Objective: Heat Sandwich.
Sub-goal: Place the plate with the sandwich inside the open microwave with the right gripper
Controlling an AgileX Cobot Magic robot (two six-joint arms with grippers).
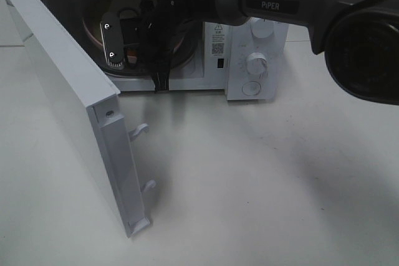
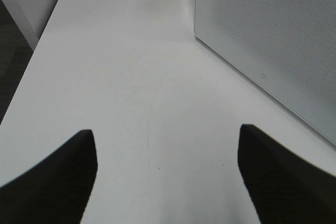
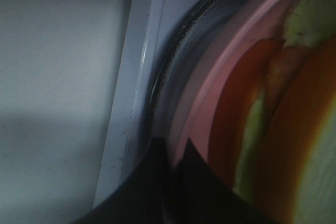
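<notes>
Sandwich [image 3: 283, 129] on its pink plate [image 3: 220, 72] is inside the microwave [image 1: 255, 60], over the glass turntable [image 3: 173, 45], and the door [image 1: 62, 73] stands wide open. I judge the sandwich as light and soft: the bread would dent under a pinch, and the orange and green filling layers could slide out if it tips. So it is better not to take the bread at all, but the plate at its rim. The plate looks stiff and smooth, so a grip on one edge only may let it tilt or slip, and it should be kept level.

The right gripper [image 3: 172, 153] is clenched, and its dark fingers [image 3: 155, 182] seem to pinch the rim of the plate at the side nearest the door opening. The left gripper [image 2: 168, 135] has its fingers [image 2: 68, 171] spread wide and empty, above the white table [image 2: 115, 77], just beside a white perforated panel that I think is the door.

From the high camera the right arm [image 1: 280, 4] and its wrist cover most of the cavity, so the sandwich cannot be seen there. The right wrist picture is very close, dim and blurred; it shows only a part of the sandwich. I cannot tell if the plate sits flat on the turntable or is lifted a little.
</notes>
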